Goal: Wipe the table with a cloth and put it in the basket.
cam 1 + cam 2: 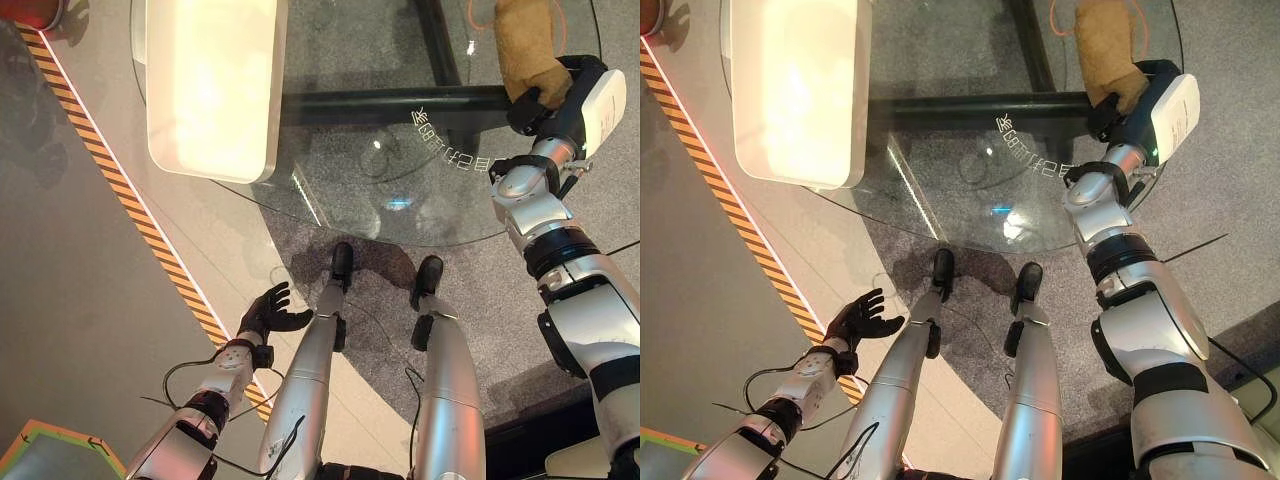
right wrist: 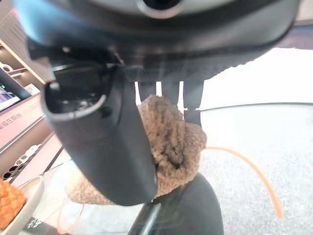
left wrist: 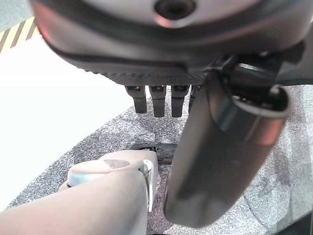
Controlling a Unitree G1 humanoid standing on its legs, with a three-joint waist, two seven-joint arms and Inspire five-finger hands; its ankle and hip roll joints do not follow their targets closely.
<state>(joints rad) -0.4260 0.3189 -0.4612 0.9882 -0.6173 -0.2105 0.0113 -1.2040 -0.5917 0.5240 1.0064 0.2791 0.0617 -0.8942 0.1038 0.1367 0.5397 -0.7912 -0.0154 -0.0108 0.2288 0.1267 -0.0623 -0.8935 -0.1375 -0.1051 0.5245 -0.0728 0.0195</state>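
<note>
Tan, fuzzy cloth [image 1: 527, 45]: you have it pinched in your right hand [image 1: 540, 100], thumb and fingers curled round its near end, above the round glass table [image 1: 400, 200]. Its long axis runs away from you, free end pointing to the table's far edge. White tray [image 1: 210, 85] sits well left on the table; your left hand [image 1: 268, 312] hangs low, fingers spread, holding nothing.

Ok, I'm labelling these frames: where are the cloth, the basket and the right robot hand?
cloth [image 1: 525, 40], left eye view, middle of its brown pile.
basket [image 1: 262, 120], left eye view, right rim.
right robot hand [image 1: 540, 100], left eye view, dark palm gripping the cloth.
</note>
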